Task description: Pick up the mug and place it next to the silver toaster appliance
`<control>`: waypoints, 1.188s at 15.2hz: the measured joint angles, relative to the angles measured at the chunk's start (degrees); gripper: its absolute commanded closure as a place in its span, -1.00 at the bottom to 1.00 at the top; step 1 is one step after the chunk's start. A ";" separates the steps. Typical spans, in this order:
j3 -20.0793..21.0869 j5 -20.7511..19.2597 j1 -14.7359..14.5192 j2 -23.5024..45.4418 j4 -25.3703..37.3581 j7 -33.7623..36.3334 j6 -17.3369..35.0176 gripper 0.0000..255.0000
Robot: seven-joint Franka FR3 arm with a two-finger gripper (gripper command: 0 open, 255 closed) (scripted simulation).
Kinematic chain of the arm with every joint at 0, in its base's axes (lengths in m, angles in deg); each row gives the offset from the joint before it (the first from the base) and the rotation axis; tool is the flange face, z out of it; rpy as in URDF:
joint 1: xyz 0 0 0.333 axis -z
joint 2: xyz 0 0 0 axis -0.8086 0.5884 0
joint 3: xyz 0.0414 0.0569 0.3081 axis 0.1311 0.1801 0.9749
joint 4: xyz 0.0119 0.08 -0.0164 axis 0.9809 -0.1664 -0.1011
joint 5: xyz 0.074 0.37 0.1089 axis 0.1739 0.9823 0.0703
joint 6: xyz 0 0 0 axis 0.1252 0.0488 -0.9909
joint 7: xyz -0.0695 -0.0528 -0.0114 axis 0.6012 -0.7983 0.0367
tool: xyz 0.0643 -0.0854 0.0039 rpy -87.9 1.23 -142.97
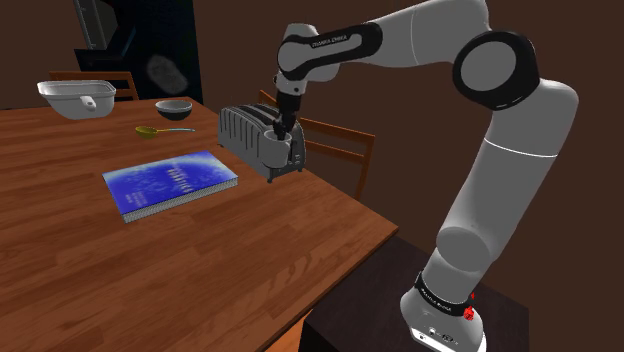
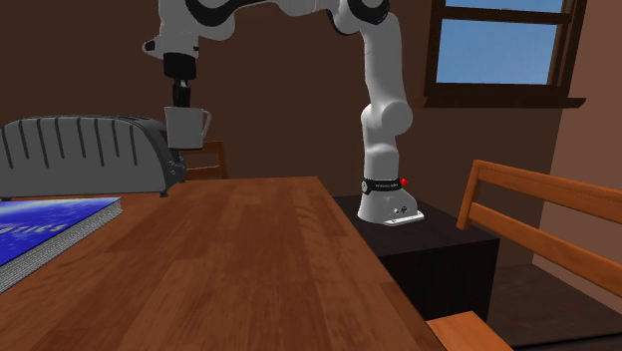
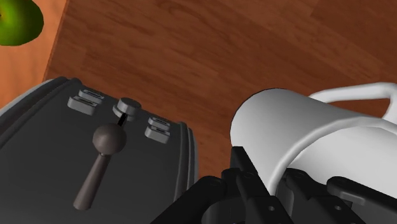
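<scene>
Gripper (image 2: 180, 102) clasps white mug (image 2: 186, 128) by its rim, just beside toaster (image 2: 80, 155); lettering on arm (image 1: 500, 150) too small to read.

shoulder camera looks down; second sits low; both share toaster (image 1: 247, 135).

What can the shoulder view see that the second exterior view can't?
The shoulder view has these, and the second exterior view lacks them: a dark bowl, a yellowish spoon and a grey pan at the table's far end. The second exterior view has a window with blue sky, which the shoulder view lacks. Both share the wooden table, the blue book, the grey toaster, the white arm, and the end effector holding the mug beside the toaster.
</scene>
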 measured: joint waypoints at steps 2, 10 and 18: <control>0.03 0.00 -0.04 0.29 -1.43 -0.06 1.71 1.00; 0.08 -0.04 -0.15 1.89 -5.58 -0.35 7.46 1.00; 0.06 -0.21 -0.25 4.40 -8.84 -0.63 13.20 1.00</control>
